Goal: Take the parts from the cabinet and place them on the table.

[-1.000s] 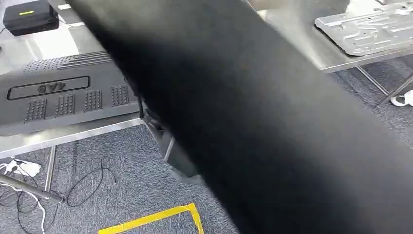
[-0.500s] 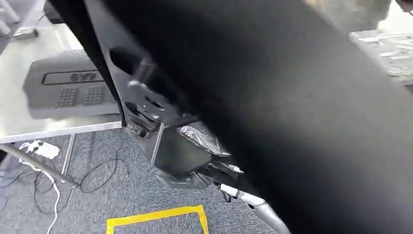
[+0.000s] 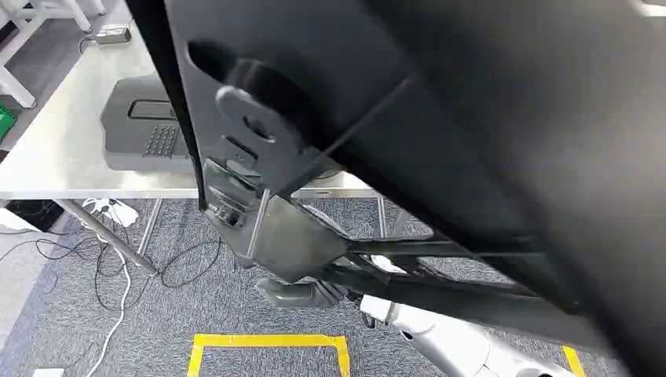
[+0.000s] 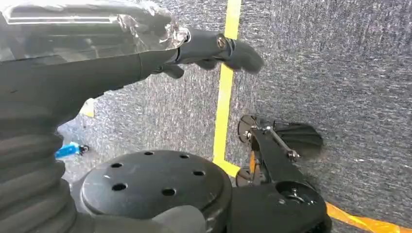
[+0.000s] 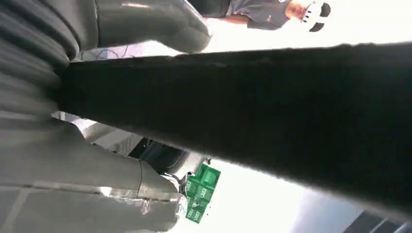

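Large black panel (image 3: 471, 118) tilted; grey part (image 3: 145, 129) flat on table (image 3: 63, 157).

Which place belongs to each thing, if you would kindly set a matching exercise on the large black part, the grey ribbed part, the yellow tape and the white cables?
Things:
1. large black part
2. grey ribbed part
3. yellow tape
4. white cables

Places:
A. loose on the carpet, below the table's edge
B. lying on the table
C. held up by the right hand
D. stuck flat to the carpet as an outline

Pairs: 1-C, 2-B, 3-D, 4-A.
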`<action>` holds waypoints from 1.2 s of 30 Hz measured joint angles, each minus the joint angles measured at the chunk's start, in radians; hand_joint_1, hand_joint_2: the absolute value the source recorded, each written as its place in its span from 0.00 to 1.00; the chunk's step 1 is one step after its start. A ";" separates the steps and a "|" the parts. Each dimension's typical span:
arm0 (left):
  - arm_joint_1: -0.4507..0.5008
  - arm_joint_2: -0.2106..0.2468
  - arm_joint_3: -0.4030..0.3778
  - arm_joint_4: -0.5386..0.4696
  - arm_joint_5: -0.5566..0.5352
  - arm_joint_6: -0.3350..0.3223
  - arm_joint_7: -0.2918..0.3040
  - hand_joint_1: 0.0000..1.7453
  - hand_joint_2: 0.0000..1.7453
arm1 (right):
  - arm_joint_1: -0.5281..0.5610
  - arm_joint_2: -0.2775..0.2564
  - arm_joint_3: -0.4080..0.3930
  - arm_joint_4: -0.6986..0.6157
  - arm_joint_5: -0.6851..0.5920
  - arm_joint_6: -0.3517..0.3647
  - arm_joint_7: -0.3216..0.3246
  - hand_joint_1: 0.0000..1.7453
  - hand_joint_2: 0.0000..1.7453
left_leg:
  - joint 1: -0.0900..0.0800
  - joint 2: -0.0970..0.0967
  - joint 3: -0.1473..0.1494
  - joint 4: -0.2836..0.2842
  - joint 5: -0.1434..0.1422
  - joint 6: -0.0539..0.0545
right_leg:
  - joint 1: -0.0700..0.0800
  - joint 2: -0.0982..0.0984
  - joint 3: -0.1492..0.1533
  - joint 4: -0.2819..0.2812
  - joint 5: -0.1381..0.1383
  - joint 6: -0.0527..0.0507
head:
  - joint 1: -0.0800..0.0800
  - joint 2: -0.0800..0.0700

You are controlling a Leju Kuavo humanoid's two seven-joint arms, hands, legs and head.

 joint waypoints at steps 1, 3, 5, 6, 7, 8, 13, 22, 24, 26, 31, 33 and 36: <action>0.001 0.002 0.000 0.000 0.000 0.000 0.000 0.00 1.00 | 0.000 0.000 0.000 0.000 0.000 0.000 0.000 1.00 1.00 | 0.004 0.026 0.003 0.019 -0.009 -0.003 | -0.002 -0.010 0.010 -0.010 0.003 -0.002 | 0.002 0.000; -0.003 0.002 0.000 0.000 0.000 0.000 0.000 0.00 1.00 | 0.000 0.001 0.000 -0.002 -0.002 -0.002 -0.001 1.00 1.00 | 0.008 0.076 -0.048 0.127 -0.071 -0.015 | -0.003 -0.023 0.020 -0.015 0.000 -0.013 | -0.020 0.000; -0.005 0.002 0.000 0.000 0.000 -0.002 0.000 0.00 1.00 | 0.003 0.001 0.001 -0.002 -0.002 -0.002 -0.001 1.00 1.00 | 0.015 0.088 -0.120 0.265 -0.125 -0.024 | -0.002 -0.035 0.023 -0.014 -0.004 -0.015 | -0.020 0.000; -0.005 0.002 0.000 0.000 -0.001 -0.003 0.000 0.00 1.00 | 0.003 0.001 0.001 -0.003 -0.002 -0.002 -0.001 1.00 1.00 | 0.019 0.090 -0.135 0.292 -0.124 -0.028 | -0.003 -0.040 0.024 -0.014 -0.006 -0.014 | -0.020 0.000; -0.006 0.002 0.000 0.000 -0.001 -0.003 0.000 0.00 1.00 | 0.003 0.001 0.002 -0.003 -0.002 -0.002 -0.001 1.00 1.00 | 0.023 0.093 -0.126 0.272 -0.102 -0.032 | -0.005 -0.043 0.026 -0.013 -0.008 -0.010 | -0.020 0.000; -0.006 0.002 0.000 0.000 -0.001 -0.003 0.000 0.00 1.00 | 0.003 0.001 0.002 -0.003 -0.002 -0.002 -0.001 1.00 1.00 | 0.027 0.096 -0.096 0.211 -0.064 -0.035 | -0.007 -0.045 0.029 -0.011 -0.012 -0.007 | -0.020 0.000; -0.003 0.002 0.000 0.000 0.002 -0.015 0.011 0.00 1.00 | 0.003 0.001 0.002 -0.008 -0.001 -0.002 0.000 1.00 1.00 | 0.024 0.102 -0.004 0.009 0.004 -0.018 | -0.005 -0.048 0.033 -0.001 -0.026 0.026 | -0.017 0.000; -0.002 0.002 0.000 0.000 0.005 -0.027 0.018 0.00 1.00 | 0.004 0.001 0.002 -0.009 -0.001 -0.003 0.000 1.00 1.00 | 0.023 0.092 -0.001 0.003 0.004 -0.005 | -0.004 -0.049 0.045 -0.019 -0.023 0.006 | -0.010 0.000; -0.002 0.002 0.000 0.000 0.006 -0.031 0.019 0.00 1.00 | 0.004 0.001 0.002 -0.009 -0.001 -0.003 0.000 1.00 1.00 | 0.021 0.093 -0.001 0.003 0.004 -0.002 | -0.006 -0.049 0.046 -0.022 -0.022 0.027 | -0.010 0.000; -0.002 0.002 0.000 0.000 0.009 -0.032 0.019 0.00 1.00 | 0.004 0.001 0.002 -0.009 0.001 -0.003 0.000 1.00 1.00 | 0.021 0.093 -0.001 0.004 0.003 -0.002 | -0.008 -0.049 0.047 -0.023 -0.022 0.033 | -0.010 0.000; -0.002 0.006 0.000 0.000 0.005 -0.040 0.019 0.00 1.00 | 0.006 0.002 0.001 -0.018 0.011 -0.013 0.002 1.00 1.00 | 0.026 0.095 0.033 -0.048 0.020 0.028 | -0.013 -0.048 0.053 -0.009 -0.034 0.056 | -0.016 0.000; -0.004 0.007 0.000 0.000 0.001 -0.047 0.019 0.00 1.00 | 0.011 0.000 0.001 -0.021 0.015 -0.018 0.006 1.00 1.00 | 0.025 0.095 0.035 -0.050 0.021 0.031 | -0.012 -0.041 -0.019 0.126 -0.104 0.049 | -0.014 0.000; -0.002 0.007 0.000 0.000 -0.001 -0.053 0.020 0.00 1.00 | 0.030 -0.005 0.000 -0.026 0.019 -0.022 0.009 1.00 1.00 | 0.028 0.093 0.035 -0.046 0.016 0.023 | -0.018 -0.039 -0.097 0.250 -0.124 0.053 | 0.002 0.000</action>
